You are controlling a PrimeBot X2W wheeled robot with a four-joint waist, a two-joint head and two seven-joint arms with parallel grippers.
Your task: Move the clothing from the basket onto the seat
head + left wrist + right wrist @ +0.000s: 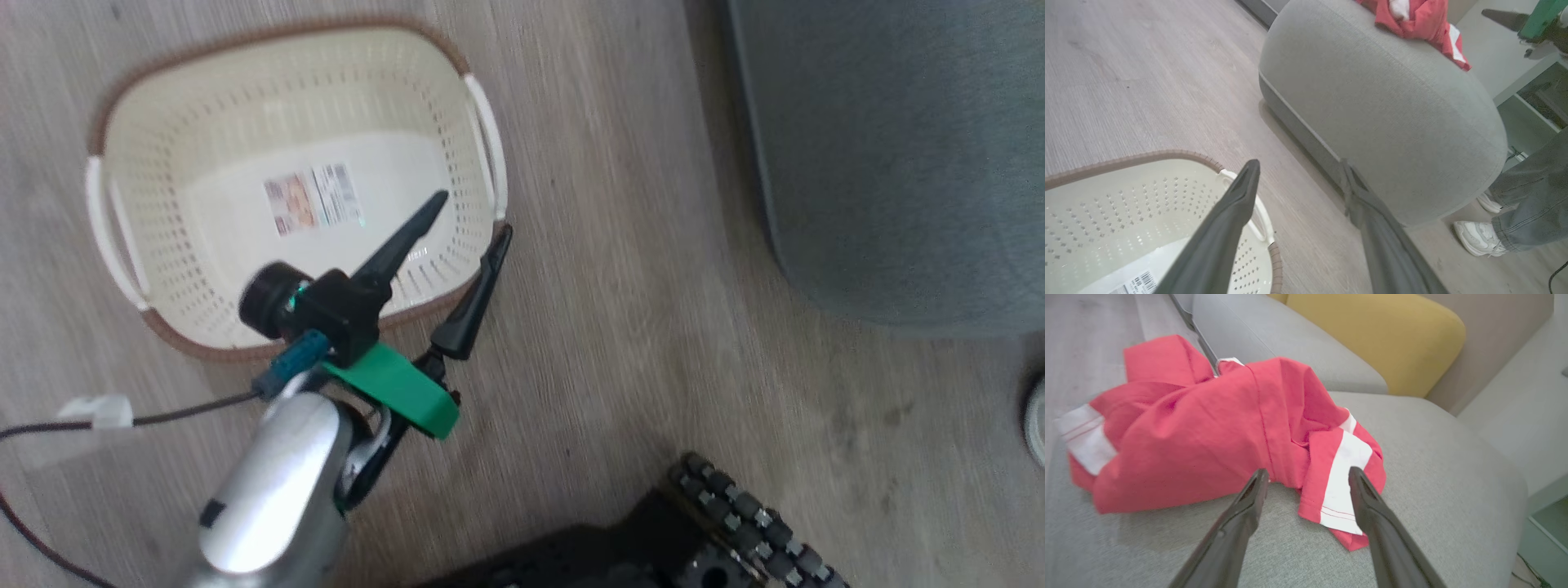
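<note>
The clothing (1208, 433), bright red with white panels, lies crumpled on the grey seat (1433, 477), its long axis running across the right wrist view. The right tool (1308, 473) is just short of it, fingers apart. The cream perforated basket (204, 98) on the floor (653, 245) holds a label (314, 198); the left tool (473, 212) is spread apart over its rim

Illegible label (312, 198) inside basket (188, 114)

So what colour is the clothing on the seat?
The clothing is bright red with white panels, best in the right wrist view.
</note>
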